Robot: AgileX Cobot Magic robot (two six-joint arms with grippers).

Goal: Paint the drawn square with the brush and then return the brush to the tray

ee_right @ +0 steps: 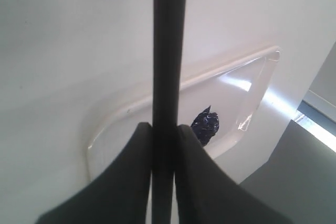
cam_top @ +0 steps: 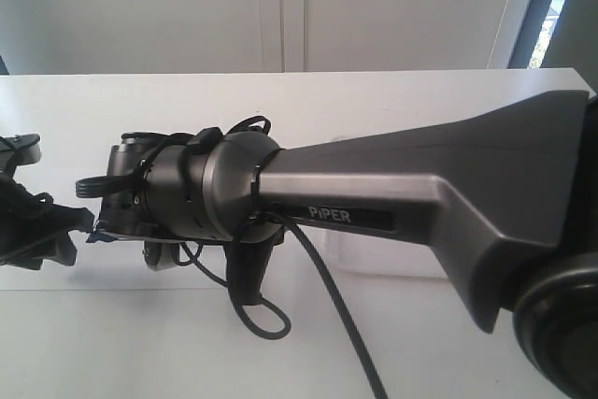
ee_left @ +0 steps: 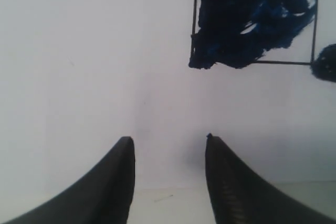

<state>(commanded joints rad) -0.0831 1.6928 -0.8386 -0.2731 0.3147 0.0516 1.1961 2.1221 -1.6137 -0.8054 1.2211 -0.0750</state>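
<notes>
White wall panels (cam_top: 187, 7) stand behind a white table (cam_top: 374, 109), and across that table the right arm (cam_top: 420, 175), dark grey with a maker's name on its side, stretches level from the right of the exterior view, with black cables looped round its wrist. Just beyond the arm's tip sits the left gripper (ee_left: 168, 140), well above the table. Its own camera shows its two dark fingers (ee_left: 115, 182) apart with nothing between them, over a white paper sheet (ee_left: 79, 77).

At the arm's end, the right gripper (ee_right: 164, 127) has its jaws pressed against both sides of the brush (ee_right: 169, 51). Only the thin black handle shows, running straight out between the fingertips and off the picture, so the bristles cannot be seen in this gripper's own view. Beyond this gripper lies the tray (ee_right: 210, 74), translucent white with a raised rim and rounded corners, holding a small dark paint blob (ee_right: 206, 125) close beside the handle's line.

On the sheet ahead of the left gripper is the drawn square (ee_left: 252, 19), a thin black outline, cut off by the picture's edge. Blue-black paint covers most of its inside in ragged strokes with small white gaps, and it spills over the outline along one side. One inner corner is bare white. The brush's dark rounded tip (ee_left: 326, 62) sits by that corner.
</notes>
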